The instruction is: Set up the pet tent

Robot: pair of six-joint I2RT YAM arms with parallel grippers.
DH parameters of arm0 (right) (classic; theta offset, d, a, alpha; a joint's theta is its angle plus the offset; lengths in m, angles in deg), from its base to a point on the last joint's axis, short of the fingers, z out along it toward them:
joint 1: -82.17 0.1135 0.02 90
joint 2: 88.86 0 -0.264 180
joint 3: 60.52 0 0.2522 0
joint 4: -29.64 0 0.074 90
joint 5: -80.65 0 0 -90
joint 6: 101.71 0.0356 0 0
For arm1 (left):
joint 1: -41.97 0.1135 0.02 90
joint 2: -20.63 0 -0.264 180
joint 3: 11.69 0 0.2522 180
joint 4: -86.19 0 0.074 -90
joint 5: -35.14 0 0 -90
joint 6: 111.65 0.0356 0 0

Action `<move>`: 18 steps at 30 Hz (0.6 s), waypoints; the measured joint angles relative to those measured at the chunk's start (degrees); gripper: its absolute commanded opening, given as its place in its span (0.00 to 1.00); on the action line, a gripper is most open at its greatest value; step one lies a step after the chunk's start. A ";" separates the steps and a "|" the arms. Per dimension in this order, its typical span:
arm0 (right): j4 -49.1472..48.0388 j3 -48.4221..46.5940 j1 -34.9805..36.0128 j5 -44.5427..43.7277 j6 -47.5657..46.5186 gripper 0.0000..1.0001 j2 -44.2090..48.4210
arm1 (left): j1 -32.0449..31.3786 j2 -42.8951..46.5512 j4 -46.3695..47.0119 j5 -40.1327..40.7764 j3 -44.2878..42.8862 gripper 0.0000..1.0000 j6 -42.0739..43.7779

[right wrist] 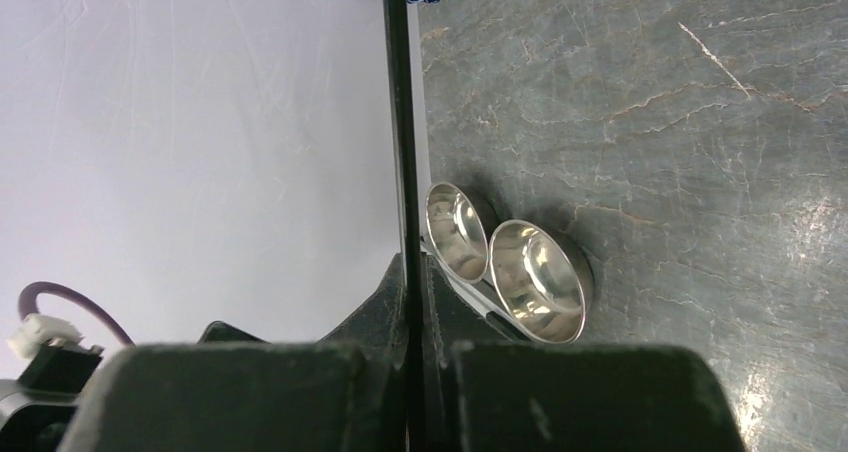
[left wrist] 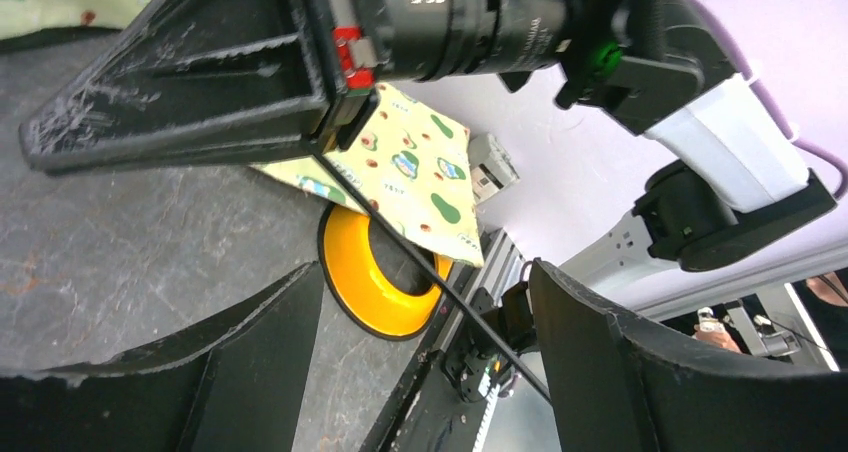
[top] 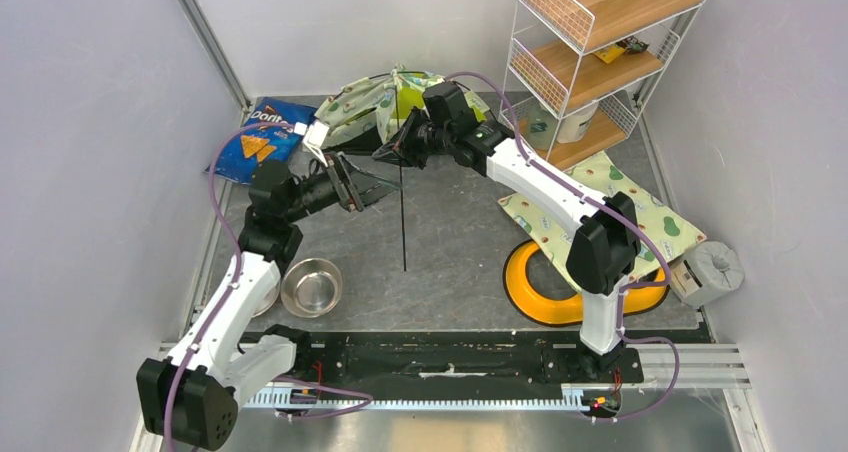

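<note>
The pet tent (top: 372, 104) lies collapsed at the back centre of the table, pale-green avocado print with lime lining showing. My right gripper (top: 388, 153) is shut on a thin black pole (top: 403, 222) that hangs from it towards the near side of the table. In the right wrist view the pole (right wrist: 398, 122) runs straight out from between the shut jaws of the right gripper (right wrist: 410, 277). My left gripper (top: 362, 186) is open just left of the pole. In the left wrist view the pole (left wrist: 440, 287) crosses the gap of the left gripper (left wrist: 425, 272), touching neither finger.
A blue Doritos bag (top: 255, 142) lies at the back left. A steel bowl (top: 312, 287) sits near the left arm. A yellow ring (top: 545, 287) and the flat matching mat (top: 600, 207) lie on the right. A wire shelf (top: 590, 52) stands back right, with a grey roll (top: 712, 270) at the right edge.
</note>
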 measured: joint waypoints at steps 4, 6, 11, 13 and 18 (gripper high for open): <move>0.00 0.00 0.02 -0.33 -0.20 0.00 0.00 | -1.22 -0.39 -3.61 1.49 0.07 0.67 0.52; 0.00 0.00 0.07 -0.57 -0.33 0.00 0.00 | -2.45 -1.36 -3.91 1.90 0.04 0.60 0.66; 0.13 0.00 0.15 -1.20 -1.68 0.00 -0.37 | -5.44 -5.57 -4.79 2.03 -0.70 0.21 0.74; 0.24 0.00 0.15 -1.75 -2.45 0.02 -0.79 | -5.79 -6.08 -4.83 1.73 -1.31 0.02 0.81; -1.16 0.00 -0.09 -3.63 -3.26 0.52 -0.28 | -5.66 -7.06 -9.22 2.67 -1.66 0.02 0.74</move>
